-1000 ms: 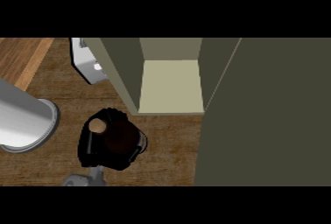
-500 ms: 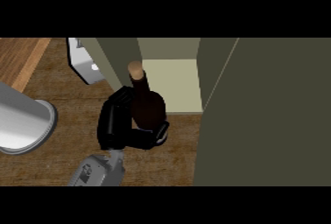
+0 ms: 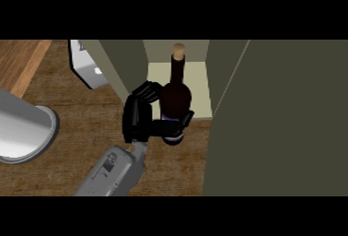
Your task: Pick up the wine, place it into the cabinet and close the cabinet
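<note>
Your left hand [image 3: 139, 119] is closed around the wine [image 3: 175, 94]. The black back of the hand lies against the bottle's left side, the fingers [image 3: 145, 90] curl up and around its far side, and the thumb [image 3: 181, 120] wraps across the near side low on the body. The grey forearm [image 3: 112, 171] enters from the lower edge left of centre and slants up and to the right, so your palm faces right, toward the cabinet [image 3: 122, 62]. The bottle's base shows below the thumb, and you cannot tell whether it rests on anything or is only carried. From the grip upward you see the dark body at the front lip of the cabinet's pale shelf [image 3: 197, 87], with the neck and its tan top reaching over the shelf into the open compartment. The cabinet's olive left wall stands just beside your fingers. A broad dark panel [image 3: 279, 120] fills the view to the right of the opening. On the wooden counter [image 3: 75, 99], a white and grey object [image 3: 88, 69] sits partly behind the left wall, and a large grey cylinder [image 3: 24, 129] lies at the left edge, well apart from the hand.
</note>
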`<state>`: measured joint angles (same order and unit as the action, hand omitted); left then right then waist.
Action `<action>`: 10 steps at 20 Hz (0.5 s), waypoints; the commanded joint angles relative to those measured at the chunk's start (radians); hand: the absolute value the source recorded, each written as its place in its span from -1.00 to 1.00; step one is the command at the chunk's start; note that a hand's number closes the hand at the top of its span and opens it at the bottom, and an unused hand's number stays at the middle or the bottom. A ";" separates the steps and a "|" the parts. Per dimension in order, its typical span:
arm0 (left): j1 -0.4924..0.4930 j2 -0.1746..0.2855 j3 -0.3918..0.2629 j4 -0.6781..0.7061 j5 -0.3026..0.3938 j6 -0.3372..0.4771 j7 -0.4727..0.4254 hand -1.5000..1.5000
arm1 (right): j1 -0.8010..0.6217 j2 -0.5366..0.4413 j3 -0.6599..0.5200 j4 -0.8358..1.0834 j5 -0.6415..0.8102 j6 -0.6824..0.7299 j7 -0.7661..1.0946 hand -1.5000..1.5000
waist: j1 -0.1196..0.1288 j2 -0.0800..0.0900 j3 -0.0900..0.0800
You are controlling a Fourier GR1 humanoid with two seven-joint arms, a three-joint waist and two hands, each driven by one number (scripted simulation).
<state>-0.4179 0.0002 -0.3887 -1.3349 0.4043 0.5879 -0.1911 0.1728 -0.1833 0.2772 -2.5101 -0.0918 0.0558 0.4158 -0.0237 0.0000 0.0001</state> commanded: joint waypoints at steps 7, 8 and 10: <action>-0.095 0.000 -0.029 0.264 0.142 0.038 -0.158 1.00 | 0.088 -0.009 -0.029 -0.221 -0.140 0.028 0.065 -1.00 | -0.021 0.002 -0.001; -0.079 0.000 -0.064 0.290 0.175 0.034 -0.195 1.00 | 0.056 0.012 0.002 -0.157 -0.115 0.024 0.053 -1.00 | -0.012 0.003 -0.001; -0.115 0.000 -0.060 0.369 0.190 0.005 -0.238 1.00 | 0.118 -0.002 0.003 -0.162 -0.112 0.063 -0.002 -1.00 | -0.022 0.004 0.000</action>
<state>-0.5036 0.0001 -0.4256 -1.0820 0.5306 0.6078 -0.3373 0.2035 -0.1727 0.2780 -2.5121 -0.1030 0.0898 0.3968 -0.0357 0.0021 -0.0004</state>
